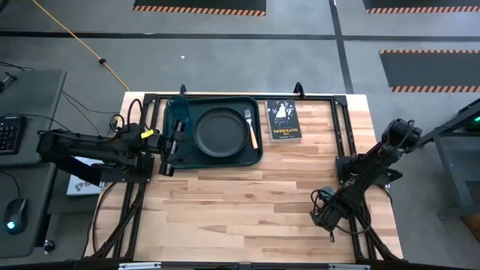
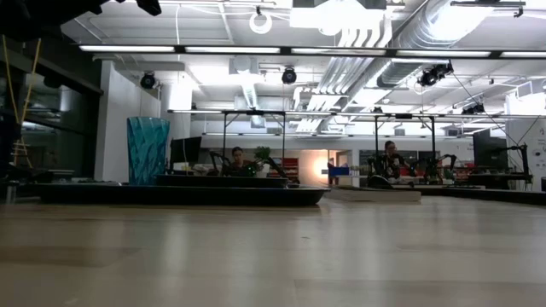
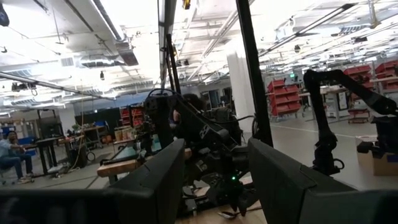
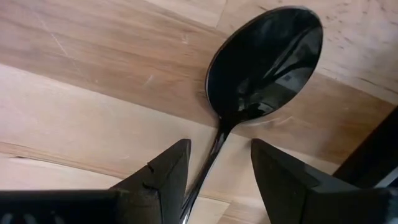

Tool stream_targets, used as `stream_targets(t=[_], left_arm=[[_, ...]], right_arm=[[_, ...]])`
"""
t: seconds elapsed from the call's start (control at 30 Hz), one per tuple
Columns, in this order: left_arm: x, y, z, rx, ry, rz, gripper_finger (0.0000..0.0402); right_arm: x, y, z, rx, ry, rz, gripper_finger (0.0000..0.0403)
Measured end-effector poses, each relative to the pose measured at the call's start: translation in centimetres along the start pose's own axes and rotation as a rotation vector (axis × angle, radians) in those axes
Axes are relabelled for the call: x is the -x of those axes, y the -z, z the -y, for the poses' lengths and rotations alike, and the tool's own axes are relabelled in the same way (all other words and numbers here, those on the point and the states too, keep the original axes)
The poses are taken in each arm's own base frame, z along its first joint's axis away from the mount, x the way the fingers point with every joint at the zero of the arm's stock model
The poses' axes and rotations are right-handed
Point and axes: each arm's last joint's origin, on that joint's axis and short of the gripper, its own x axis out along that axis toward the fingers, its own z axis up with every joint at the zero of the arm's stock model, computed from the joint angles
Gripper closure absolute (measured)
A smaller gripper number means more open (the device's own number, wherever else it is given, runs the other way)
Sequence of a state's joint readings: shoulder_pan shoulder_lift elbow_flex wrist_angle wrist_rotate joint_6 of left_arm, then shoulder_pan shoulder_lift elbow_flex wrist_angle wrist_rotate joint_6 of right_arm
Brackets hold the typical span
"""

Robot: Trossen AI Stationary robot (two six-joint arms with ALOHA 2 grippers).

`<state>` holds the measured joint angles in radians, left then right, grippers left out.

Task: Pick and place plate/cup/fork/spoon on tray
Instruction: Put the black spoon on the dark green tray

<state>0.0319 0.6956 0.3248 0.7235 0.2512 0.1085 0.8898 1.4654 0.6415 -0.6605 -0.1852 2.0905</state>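
The dark green tray (image 1: 187, 154) lies at the table's far left. On it are the black plate (image 1: 221, 131), the fork (image 1: 250, 127) to the plate's right, and the teal cup (image 1: 178, 110), upright in the far left corner. The cup (image 2: 148, 150) and tray (image 2: 179, 194) also show in the low view. The dark spoon (image 4: 267, 62) lies flat on the wood, bowl up. My right gripper (image 4: 214, 180) is low over it and open, one finger on either side of the thin handle (image 4: 211, 158). My left gripper (image 3: 214, 180) is open and empty, level at the tray's left rim (image 1: 166, 146).
A small black book (image 1: 283, 121) with white print lies just right of the tray at the far edge. Black frame rails run along the table's left, far and right sides. Bare wood lies between the tray and my right gripper (image 1: 324, 210).
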Motion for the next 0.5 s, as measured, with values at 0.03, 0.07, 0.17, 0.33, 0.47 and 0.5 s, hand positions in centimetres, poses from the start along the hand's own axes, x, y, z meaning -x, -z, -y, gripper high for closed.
stream_targets(t=[0.03,0.07,0.17,0.33,0.47,0.5], left_arm=[[0.0,0.0,0.0,0.0,0.0,0.0,0.0236],[0.0,-0.01,0.0,0.0,0.0,0.0,0.0236],[0.0,-0.01,0.0,0.0,0.0,0.0,0.0236],[0.0,0.0,0.0,0.0,0.0,0.0,0.0236],[0.0,-0.03,0.0,0.0,0.0,0.003,0.0236],[0.0,-0.07,-0.01,-0.001,-0.001,0.007,0.0236]], right_arm=[[-0.04,-0.01,0.0,-0.001,0.002,0.001,0.0233],[-0.05,-0.01,0.0,-0.004,0.003,0.002,0.0233],[-0.07,-0.05,0.05,-0.029,0.009,0.007,0.0236],[-0.09,-0.1,0.03,-0.029,0.002,0.021,0.0286],[-0.09,-0.16,-0.02,-0.026,-0.008,0.038,0.0372],[-0.07,-0.25,-0.04,-0.026,-0.01,0.045,0.0386]])
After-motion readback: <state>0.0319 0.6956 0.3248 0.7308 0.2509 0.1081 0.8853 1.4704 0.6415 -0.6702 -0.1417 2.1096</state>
